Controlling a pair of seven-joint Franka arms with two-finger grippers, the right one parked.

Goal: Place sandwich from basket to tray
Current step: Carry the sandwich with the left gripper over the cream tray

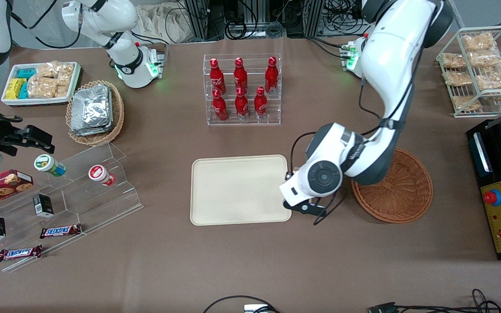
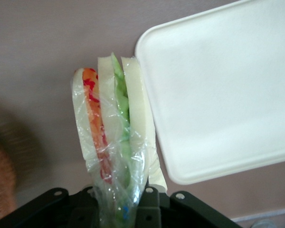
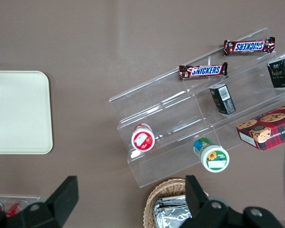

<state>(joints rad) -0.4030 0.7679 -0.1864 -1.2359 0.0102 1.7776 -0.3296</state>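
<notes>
The desk [image 1: 250, 261] carries a bare tray [image 1: 237, 191] and, beside it toward the working arm's end, an emptied basket [image 1: 400, 195]. Between them, just at the tray's edge, the end effector [image 2: 121, 202] pinches the sandwich [image 2: 114, 128] by its narrow end, off the desk. It looks light and squashy, its wrap slippery, so a gentle hold low on the bread suits better than loose film.

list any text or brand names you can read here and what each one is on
"SNICKERS": two chocolate bars on the clear acrylic stand.
Red bottles: white script, too small to read.
Cookie box, dark cartons, round-lidded cups: print unreadable.
Sandwich in the end effector, by the tray: no text.
</notes>
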